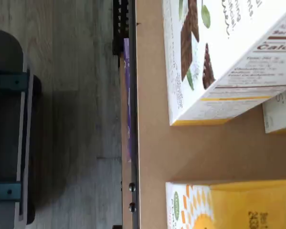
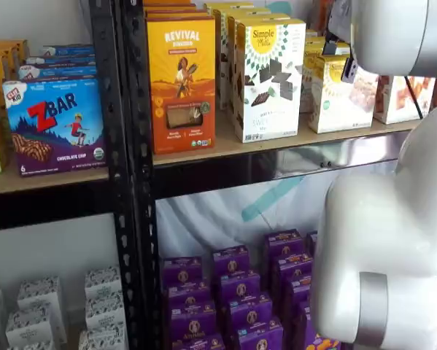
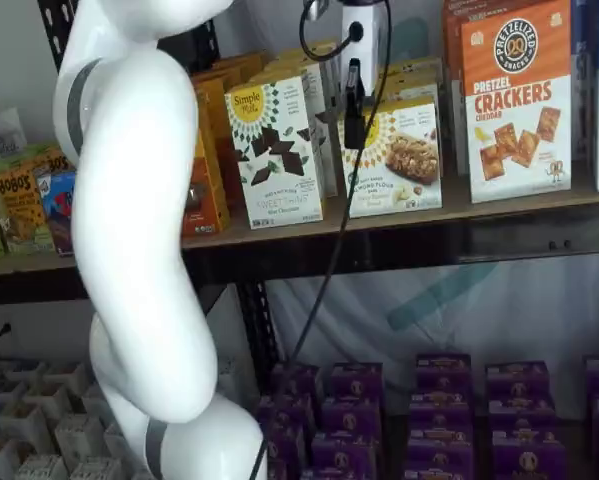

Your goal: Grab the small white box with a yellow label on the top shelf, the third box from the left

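Observation:
The small white box [image 3: 397,160], with a yellow round logo and a baked-bar picture, stands on the top shelf [image 3: 479,214]; in a shelf view [image 2: 341,93] the arm partly covers it. My gripper [image 3: 354,105] hangs in front of the box's left part, with its black fingers seen as one dark bar and no gap showing. It holds nothing. In the wrist view the box's yellow top [image 1: 233,205] lies beside the taller white box [image 1: 228,57] with dark chocolate pieces, on the pale board [image 1: 195,152].
The taller white box [image 3: 276,150] stands just left of the small one, and an orange pretzel cracker box [image 3: 516,100] stands to its right. An orange box [image 2: 180,80] is further left. Purple boxes [image 2: 233,292] fill the lower shelf. My white arm [image 3: 129,200] blocks part of both shelf views.

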Controlling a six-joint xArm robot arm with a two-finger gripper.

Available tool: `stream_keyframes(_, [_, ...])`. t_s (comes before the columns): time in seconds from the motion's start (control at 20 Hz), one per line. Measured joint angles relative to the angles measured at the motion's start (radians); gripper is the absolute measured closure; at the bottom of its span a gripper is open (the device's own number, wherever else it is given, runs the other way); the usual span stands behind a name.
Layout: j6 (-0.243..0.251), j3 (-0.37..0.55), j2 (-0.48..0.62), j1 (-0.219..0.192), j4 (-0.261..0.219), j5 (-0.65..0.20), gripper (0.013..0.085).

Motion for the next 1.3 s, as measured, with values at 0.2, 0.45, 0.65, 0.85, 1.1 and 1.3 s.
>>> stream_keyframes(0.2, [0.005, 0.011, -0.001, 0.007, 0.000, -0.015, 0.0130])
stream_keyframes(0.45, [0.007, 0.006, 0.007, 0.010, 0.001, -0.016, 0.0130])
stream_keyframes(0.65, [0.011, -0.026, 0.030, 0.015, -0.016, 0.010, 0.0130])
stream_keyframes(0.85, [0.019, -0.053, 0.048, 0.026, -0.040, 0.036, 0.0130])
stream_keyframes(1.1, [0.026, -0.051, 0.047, 0.038, -0.060, 0.027, 0.0130])
stream_keyframes(1.3, [0.030, -0.028, 0.033, 0.047, -0.072, 0.001, 0.0130])
